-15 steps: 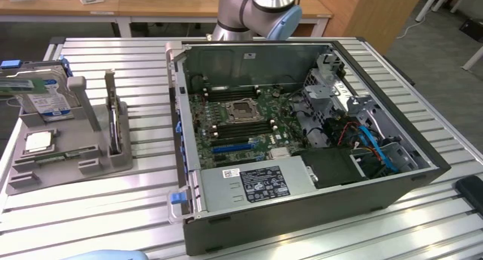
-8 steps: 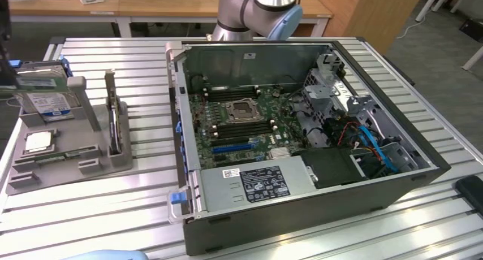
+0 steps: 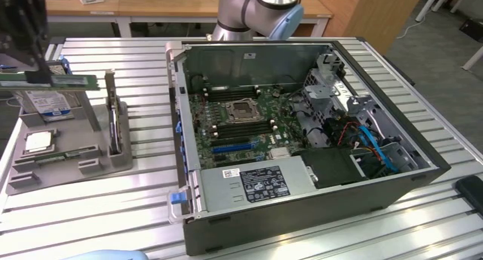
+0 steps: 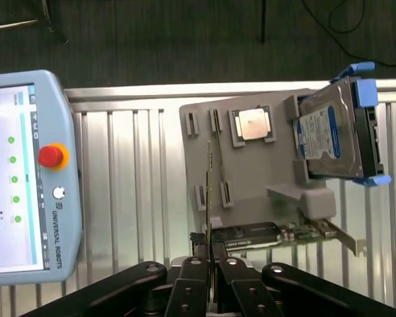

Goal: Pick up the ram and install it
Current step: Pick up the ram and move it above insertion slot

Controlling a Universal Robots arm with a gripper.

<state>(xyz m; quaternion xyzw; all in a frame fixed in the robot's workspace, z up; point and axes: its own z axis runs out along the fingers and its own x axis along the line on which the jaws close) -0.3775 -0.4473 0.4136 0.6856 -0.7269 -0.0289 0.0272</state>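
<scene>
— Slatted metal tabletop (image 3: 113, 215), I see. Where's the ram (image 3: 53, 81)?
— Clamped in the gripper (image 3: 39, 74), level above the grey tray (image 3: 56, 169) by the tabletop's edge at the exterior view's left. It's well apart from the open computer case (image 3: 302, 130).
— And the wrist view?
— There the stick is edge-on between the closed fingers (image 4: 193, 274). Beyond it are the processor (image 4: 253, 124), the hard drive (image 4: 330, 132) and a teach pendant (image 4: 26, 178).

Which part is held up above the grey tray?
The ram, the thin green stick in the gripper; the hard drive, processor and card sit in the tray.
</scene>
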